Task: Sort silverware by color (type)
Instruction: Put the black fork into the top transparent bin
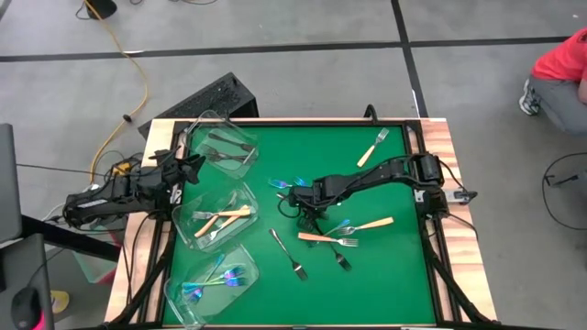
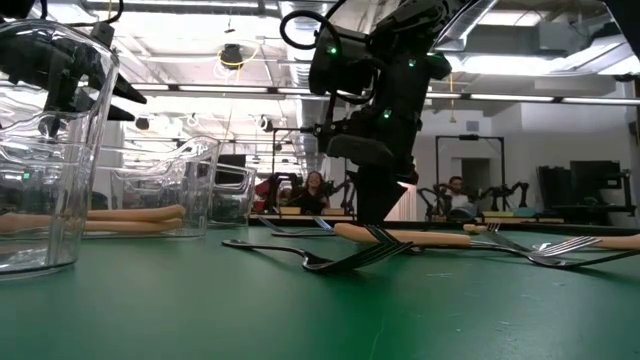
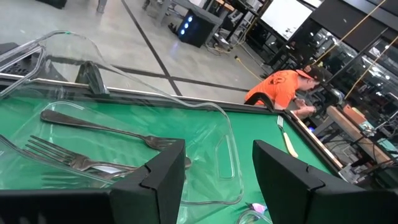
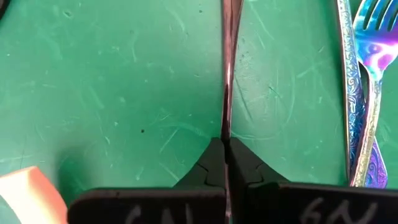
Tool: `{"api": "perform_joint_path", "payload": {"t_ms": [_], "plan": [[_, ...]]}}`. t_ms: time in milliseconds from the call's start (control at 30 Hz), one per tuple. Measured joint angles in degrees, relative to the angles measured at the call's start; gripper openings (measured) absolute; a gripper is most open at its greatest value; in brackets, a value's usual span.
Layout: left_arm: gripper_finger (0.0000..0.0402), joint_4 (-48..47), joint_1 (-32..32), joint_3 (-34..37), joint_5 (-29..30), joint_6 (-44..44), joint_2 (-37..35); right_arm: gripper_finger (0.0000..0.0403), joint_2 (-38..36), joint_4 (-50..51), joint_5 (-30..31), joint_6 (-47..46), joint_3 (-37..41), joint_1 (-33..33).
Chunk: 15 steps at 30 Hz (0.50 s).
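Note:
Three clear tubs stand at the table's left. The far tub [image 1: 225,147] holds silver-grey forks [image 3: 93,127], the middle tub [image 1: 218,218] cream-handled forks, and the near tub [image 1: 215,275] iridescent forks. Loose forks lie flat on the green mat: cream-handled [image 1: 371,223], silver-grey [image 1: 289,252] and iridescent [image 4: 367,68]. My right gripper [image 1: 307,206] is low at the mat's centre, shut on a dark metal fork [image 4: 227,74] seen edge-on. My left gripper [image 3: 217,186] hovers open by the far tub, holding nothing. My right gripper pinches the dark fork's thin handle [image 4: 226,127] between its two fingertips [image 4: 211,162], coming from above and pointing down at the mat. The handle runs straight out ahead of the fingers, edge-on. Whether the fork still rests on the mat cannot be told.
A cream-handled fork [image 1: 373,149] lies near the far right corner. A cream handle [image 4: 25,193] lies just beside my right fingers. The mat's near right part is bare. A person in orange [image 1: 559,64] crouches beyond the far right corner. A wooden rim [image 1: 440,137] edges the table.

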<state>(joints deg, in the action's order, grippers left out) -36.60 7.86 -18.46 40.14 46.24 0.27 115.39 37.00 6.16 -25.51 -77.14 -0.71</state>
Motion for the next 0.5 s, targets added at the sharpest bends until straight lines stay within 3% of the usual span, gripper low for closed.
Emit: {"api": "perform_joint_path", "payload": {"t_ms": [500], "plan": [[0.0172,0.0,0.0,0.0,0.0,-0.5,0.0,0.0007,-0.2,0.1,-0.4,-1.2,-8.8,0.4]]}}
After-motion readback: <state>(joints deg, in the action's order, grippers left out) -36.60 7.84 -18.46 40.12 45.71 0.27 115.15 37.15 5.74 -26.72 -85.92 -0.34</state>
